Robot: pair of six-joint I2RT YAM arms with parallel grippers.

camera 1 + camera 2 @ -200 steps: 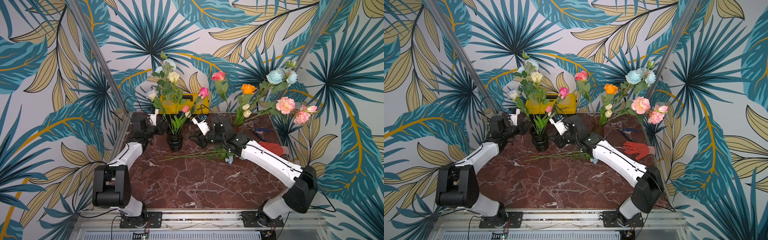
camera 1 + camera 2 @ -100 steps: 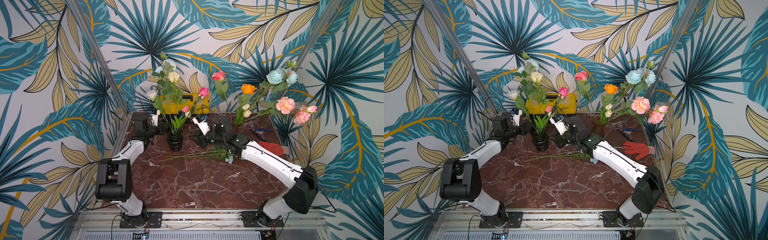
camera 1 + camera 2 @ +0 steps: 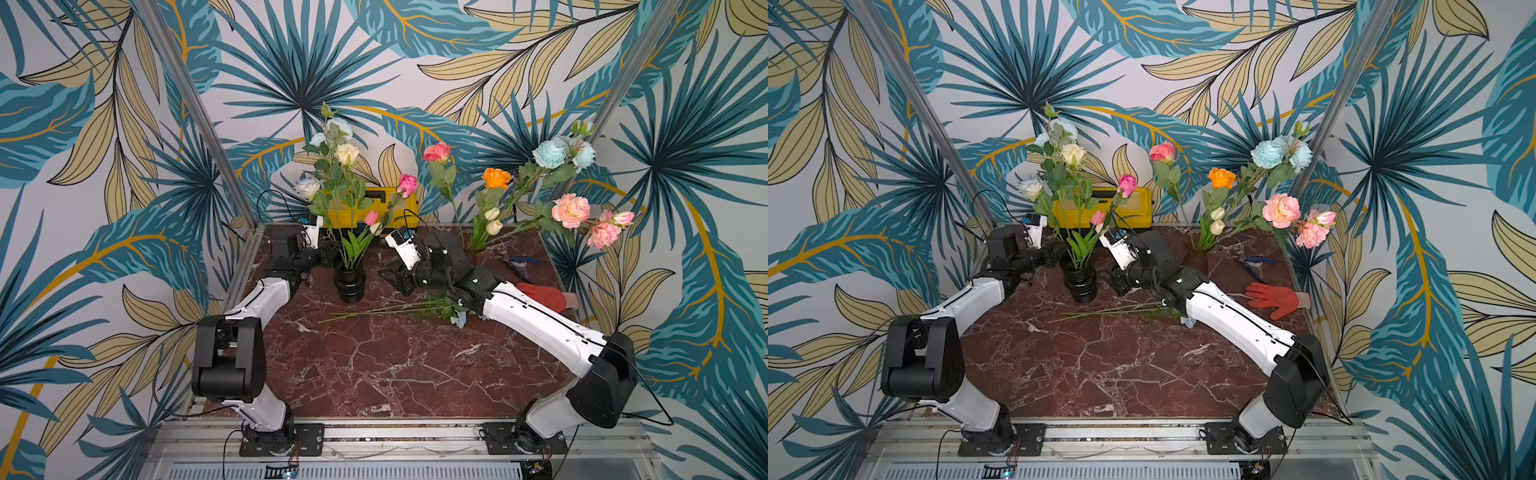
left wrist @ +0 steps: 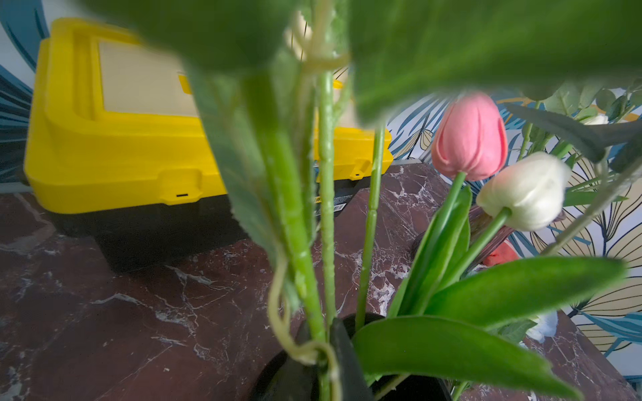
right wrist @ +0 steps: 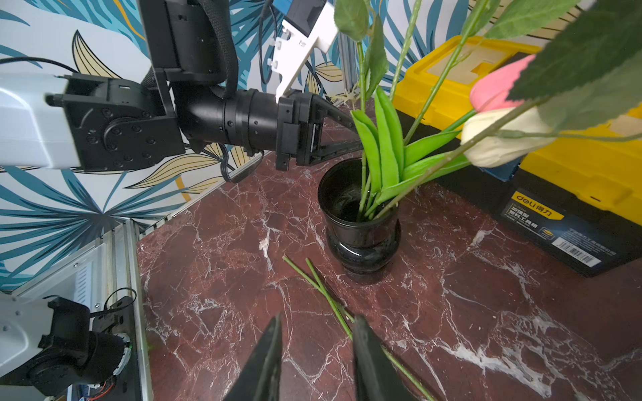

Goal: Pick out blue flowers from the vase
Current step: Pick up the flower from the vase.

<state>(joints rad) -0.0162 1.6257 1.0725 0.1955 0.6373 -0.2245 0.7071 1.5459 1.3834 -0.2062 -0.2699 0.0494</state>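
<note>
Left hand (image 5: 359,135) level, pinching stem (image 5: 361,81) above vase (image 5: 361,239) | right hand (image 5: 318,323) parted, empty, low

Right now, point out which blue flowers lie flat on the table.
The blue flowers whose stems stretch across the marble in front of the black vase; the other blue blooms stand in vases.

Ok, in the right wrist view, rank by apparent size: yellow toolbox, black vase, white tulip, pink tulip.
1. yellow toolbox, though cropped.
2. black vase.
3. white tulip.
4. pink tulip, partly behind a leaf, so 3 versus 4 is unsure; both tulips are nearer the camera.
</note>
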